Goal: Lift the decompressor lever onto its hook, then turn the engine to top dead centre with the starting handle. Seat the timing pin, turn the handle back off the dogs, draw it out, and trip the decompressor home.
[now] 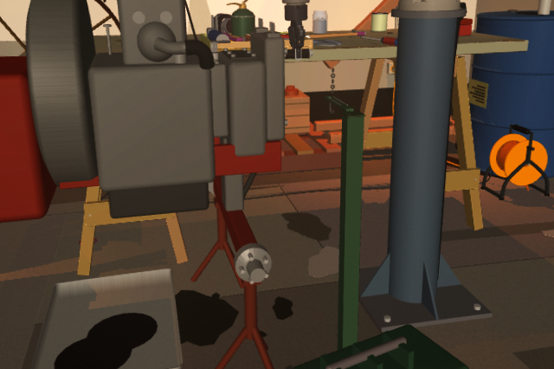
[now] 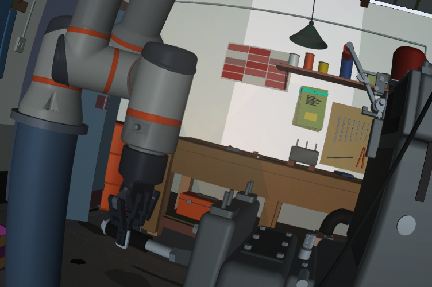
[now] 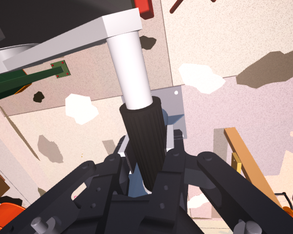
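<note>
The starting handle's black ribbed grip (image 3: 146, 141) is held in my closed gripper (image 3: 148, 161). A pale round bar (image 3: 130, 70) runs from the grip to a flat crank arm (image 3: 66, 40) that reaches toward the engine. From the second side camera the grip (image 2: 134, 238) lies level, left of the engine's end casing (image 2: 223, 238). The gripper (image 1: 297, 42) hangs just right of the grey engine (image 1: 152, 119). The decompressor lever (image 2: 361, 74) stands tilted up at the engine's top, with a red knob. The timing pin is not clearly in view.
The engine's end casing (image 1: 268, 87) stands close left of the gripper. A green post (image 1: 350, 221) and my blue pedestal (image 1: 420, 168) stand to the right. A trestle bench (image 1: 402, 45) with tools lies behind. A red stand (image 1: 241, 239) carries the engine.
</note>
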`<control>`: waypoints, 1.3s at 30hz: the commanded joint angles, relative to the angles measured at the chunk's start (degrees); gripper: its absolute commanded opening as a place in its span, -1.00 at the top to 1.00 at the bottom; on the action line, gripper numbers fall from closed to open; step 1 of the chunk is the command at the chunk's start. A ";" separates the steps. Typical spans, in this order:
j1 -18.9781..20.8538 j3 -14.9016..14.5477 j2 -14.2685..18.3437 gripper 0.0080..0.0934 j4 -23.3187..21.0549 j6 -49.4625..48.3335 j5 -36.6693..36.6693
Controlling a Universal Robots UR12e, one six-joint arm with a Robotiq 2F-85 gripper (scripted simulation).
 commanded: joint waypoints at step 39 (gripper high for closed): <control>-0.29 0.77 0.02 1.00 -1.82 -0.35 0.44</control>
